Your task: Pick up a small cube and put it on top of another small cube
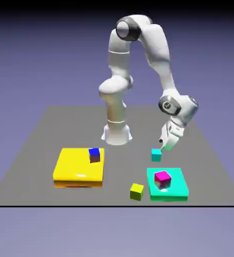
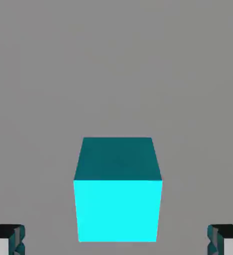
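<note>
One gripper [image 1: 162,146] spread wide, poised above small teal cube [image 1: 156,155]

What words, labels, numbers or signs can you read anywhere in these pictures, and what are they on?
None. The small teal cube, yellow cube, blue cube, magenta cube, both slabs, the grey table and the white arm all show plain surfaces with no text.

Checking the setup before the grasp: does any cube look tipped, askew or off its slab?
Nothing stands out. The small teal cube sits flat on the table, square between the open gripper fingertips.
</note>
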Available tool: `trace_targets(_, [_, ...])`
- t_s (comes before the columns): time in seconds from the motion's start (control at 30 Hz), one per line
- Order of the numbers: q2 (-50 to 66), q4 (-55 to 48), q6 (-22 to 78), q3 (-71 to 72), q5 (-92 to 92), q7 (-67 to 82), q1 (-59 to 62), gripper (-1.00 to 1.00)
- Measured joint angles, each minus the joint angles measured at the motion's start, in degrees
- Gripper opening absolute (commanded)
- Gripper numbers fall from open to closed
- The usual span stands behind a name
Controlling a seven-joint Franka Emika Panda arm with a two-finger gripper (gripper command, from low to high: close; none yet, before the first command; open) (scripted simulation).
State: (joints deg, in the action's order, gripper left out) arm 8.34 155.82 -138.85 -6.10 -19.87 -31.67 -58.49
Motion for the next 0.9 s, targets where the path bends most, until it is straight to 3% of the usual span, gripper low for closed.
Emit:
trace_targets(0.1, [6.2,0.6,-6.8,-1.5,-2.6,-1.9,0.1,0.00])
trace_targets(0.13, [7.2,0.7,-7.9,-1.7,-3.0,-2.2,0.1,-1.00])
trace_targets(0.2, [7.2,0.7,-7.9,-1.7,-3.0,-2.2,0.1,-1.00])
trace_targets(0.37, [-3.1,-0.3,3.5,0.8,1.5,1.1,0.0,-1.00])
trace_targets(0.9, [-19.5,-0.5,14.3,-6.2,-9.1,20.5,32.2,-1.00])
